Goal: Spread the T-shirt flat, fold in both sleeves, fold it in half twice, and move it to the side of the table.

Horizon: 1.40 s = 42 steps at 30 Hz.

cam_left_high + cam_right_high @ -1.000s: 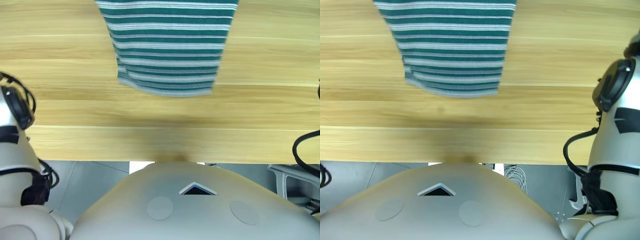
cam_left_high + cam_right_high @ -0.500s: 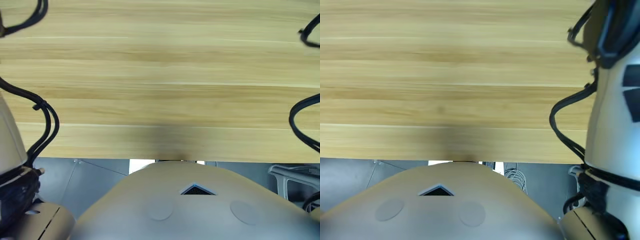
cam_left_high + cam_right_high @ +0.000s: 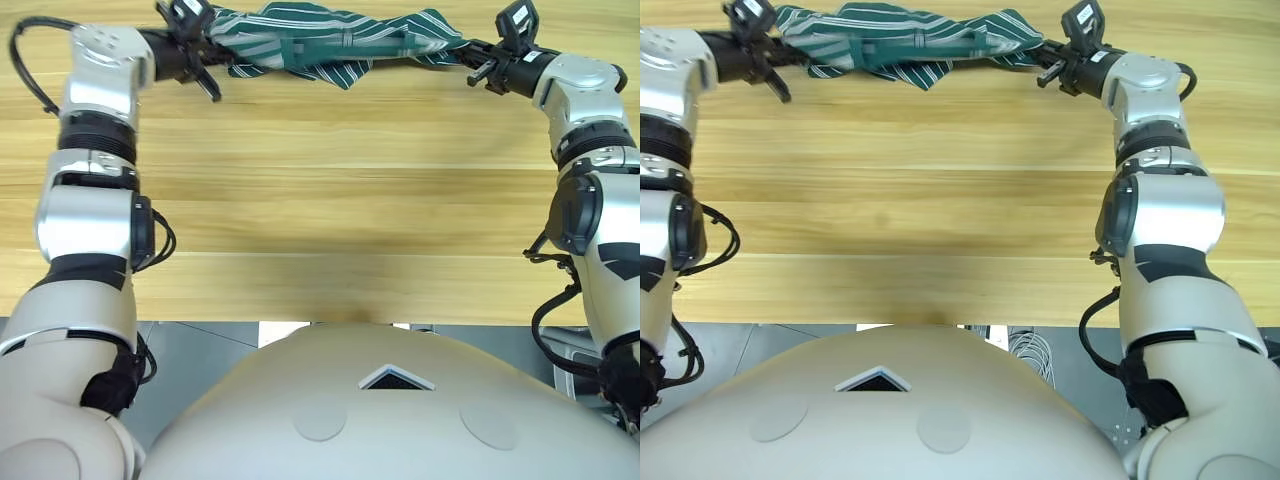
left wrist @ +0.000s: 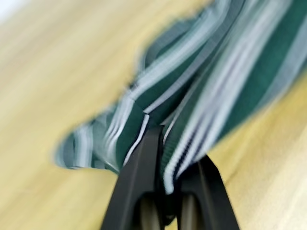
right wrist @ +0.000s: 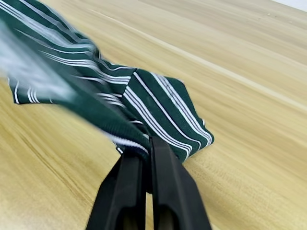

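The green T-shirt (image 3: pixel 320 45) with white stripes is bunched into a loose rope across the far part of the wooden table (image 3: pixel 320 200). My left gripper (image 3: pixel 205 48) is shut on its left end, and my right gripper (image 3: pixel 470 55) is shut on its right end. Both arms stretch far forward over the table. In the left wrist view the black fingers (image 4: pixel 139 177) pinch a striped fold of the T-shirt (image 4: pixel 211 81). In the right wrist view the gripper (image 5: pixel 144 148) clamps a hem of the T-shirt (image 5: pixel 158 115), which rests on the wood.
The light wooden table top runs wide between the T-shirt and the near edge (image 3: pixel 320 322). Grey floor and some cables (image 3: pixel 1030 350) lie below that edge.
One second ago the T-shirt hung spread at the top centre. Then it left the picture as the arms swung up. Now both arms reach far forward with it bunched between them.
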Available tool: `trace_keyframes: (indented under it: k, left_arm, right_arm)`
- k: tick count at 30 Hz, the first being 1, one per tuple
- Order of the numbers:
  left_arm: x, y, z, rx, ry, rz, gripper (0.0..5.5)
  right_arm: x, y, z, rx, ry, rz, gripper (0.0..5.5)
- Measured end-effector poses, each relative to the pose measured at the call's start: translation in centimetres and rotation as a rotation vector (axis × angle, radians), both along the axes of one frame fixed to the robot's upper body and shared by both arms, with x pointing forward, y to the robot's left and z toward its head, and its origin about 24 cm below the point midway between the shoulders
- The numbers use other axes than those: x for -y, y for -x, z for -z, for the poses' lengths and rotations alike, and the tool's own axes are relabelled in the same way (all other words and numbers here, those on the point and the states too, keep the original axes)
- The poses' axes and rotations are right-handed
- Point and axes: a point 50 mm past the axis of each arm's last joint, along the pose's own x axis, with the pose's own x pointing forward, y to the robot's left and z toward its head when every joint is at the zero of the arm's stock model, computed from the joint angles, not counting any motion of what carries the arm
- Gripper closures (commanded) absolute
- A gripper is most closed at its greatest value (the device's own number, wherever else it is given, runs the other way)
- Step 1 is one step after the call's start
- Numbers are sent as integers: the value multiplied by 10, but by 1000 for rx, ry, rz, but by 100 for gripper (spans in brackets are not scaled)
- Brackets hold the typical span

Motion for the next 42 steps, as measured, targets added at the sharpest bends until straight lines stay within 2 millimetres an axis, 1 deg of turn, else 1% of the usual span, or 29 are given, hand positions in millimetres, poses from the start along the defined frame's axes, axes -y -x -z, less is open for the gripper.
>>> trace_keyframes:
  k: [3,5,7,8,9,11,12,13,14,15,17,18,19,21,22,24,25,26,27,28,29,30,32,33,35,37,38,39,42]
  left_arm:
    - [2,13,-23,72,65,21,549]
    - [4,29,-35,101,111,34,549]
    - [7,51,-40,109,158,53,549]
    - [8,63,-36,95,175,60,549]
    - [11,80,-24,54,182,66,549]
    - [13,114,8,-73,197,56,549]
    - [14,131,25,-138,201,50,549]
    - [15,145,37,-186,202,45,549]
    - [15,158,47,-234,202,43,549]
    - [16,173,58,-287,204,38,549]
    - [19,202,76,-391,207,40,549]
    - [24,221,83,-441,215,59,549]
    - [28,232,85,-458,216,82,549]
    - [34,254,85,-496,203,148,549]
    - [34,270,83,-535,161,212,549]
    - [24,294,74,-632,29,349,549]
    - [16,297,67,-669,-12,376,549]
    - [10,290,58,-656,-42,391,549]
    - [10,268,40,-547,-36,406,549]
    - [9,248,23,-445,-18,407,549]
    - [9,221,-1,-300,-1,400,549]
    - [9,201,-17,-201,17,385,549]
    - [7,166,-47,-27,30,341,549]
    - [6,144,-64,73,55,308,549]
    - [5,108,-96,231,121,256,549]
    - [10,67,-127,379,195,171,549]
    - [13,56,-137,419,216,143,549]
    - [19,37,-153,479,240,84,549]
    - [31,-7,-189,598,251,-138,549]
  right_arm:
    - [4,6,3,-8,-11,-54,550]
    - [5,15,6,-4,-35,-170,550]
    - [8,29,9,7,-52,-324,550]
    - [11,38,11,15,-54,-397,550]
    - [16,52,15,20,-45,-490,550]
    - [24,83,26,4,-43,-599,550]
    - [27,98,28,7,-68,-619,550]
    - [30,110,27,14,-87,-629,550]
    - [33,119,23,26,-118,-631,550]
    - [35,129,15,51,-162,-635,550]
    - [39,143,-4,93,-219,-649,550]
    - [39,153,-20,117,-229,-685,550]
    - [37,159,-29,121,-215,-722,550]
    - [30,173,-45,95,-135,-828,550]
    - [24,185,-55,52,-72,-906,550]
    - [15,204,-73,-12,8,-1032,550]
    - [11,209,-79,-15,-10,-1056,550]
    - [7,212,-81,-18,-49,-1066,550]
    - [3,212,-84,-10,-87,-1073,550]
    - [2,205,-89,17,-113,-1050,550]
    - [1,191,-99,83,-128,-1008,550]
    - [3,175,-109,151,-126,-954,550]
    - [4,148,-128,276,-117,-871,550]
    - [3,129,-141,358,-122,-822,550]
    - [-1,95,-164,483,-132,-716,550]
    - [-13,56,-187,576,-145,-567,550]
    - [-18,44,-195,603,-147,-523,550]
    - [-26,26,-209,638,-141,-435,550]
    - [-45,-14,-237,694,-108,-175,550]
